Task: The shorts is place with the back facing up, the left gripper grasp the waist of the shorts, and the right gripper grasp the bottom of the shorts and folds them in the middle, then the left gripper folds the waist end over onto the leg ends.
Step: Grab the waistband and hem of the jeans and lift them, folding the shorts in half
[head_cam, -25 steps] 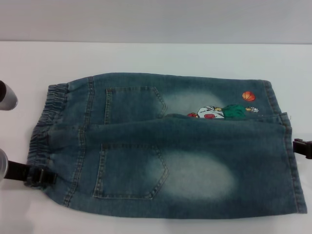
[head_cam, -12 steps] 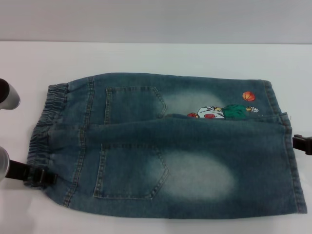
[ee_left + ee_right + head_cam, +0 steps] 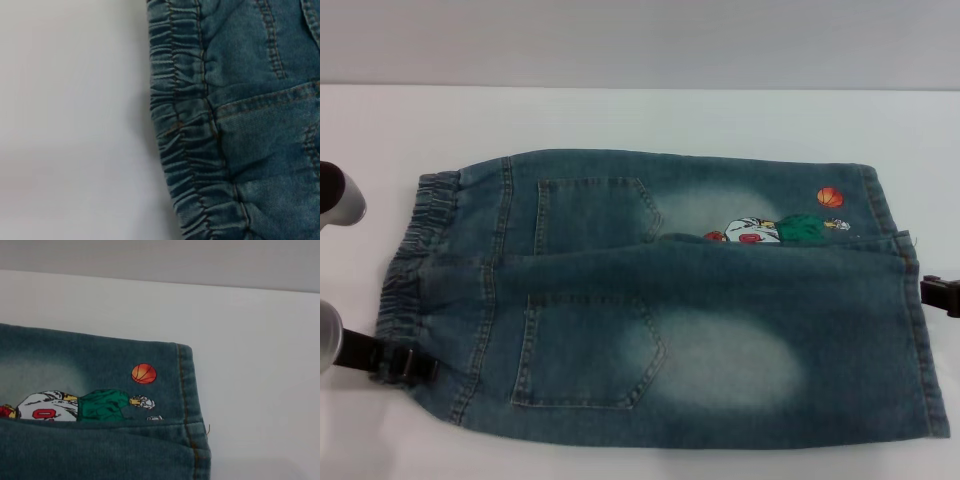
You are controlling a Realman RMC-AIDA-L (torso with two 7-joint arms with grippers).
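The shorts lie flat on the white table, folded lengthwise, with the near leg over the far one and both patch pockets facing up. The ruffled waist is at the left end and runs down the middle of the left wrist view. The leg ends are at the right, next to the cartoon figure and the orange basketball. My left gripper touches the near corner of the waist. Only a black tip of my right gripper shows, just off the hem.
The white table stretches behind the shorts to a grey back wall. Two grey rounded parts of my left arm sit at the left edge of the head view. Bare tabletop lies beyond the hem.
The right gripper's black tip has barely moved. The grey part of the left arm has shifted a little to the right. The shorts have not moved.
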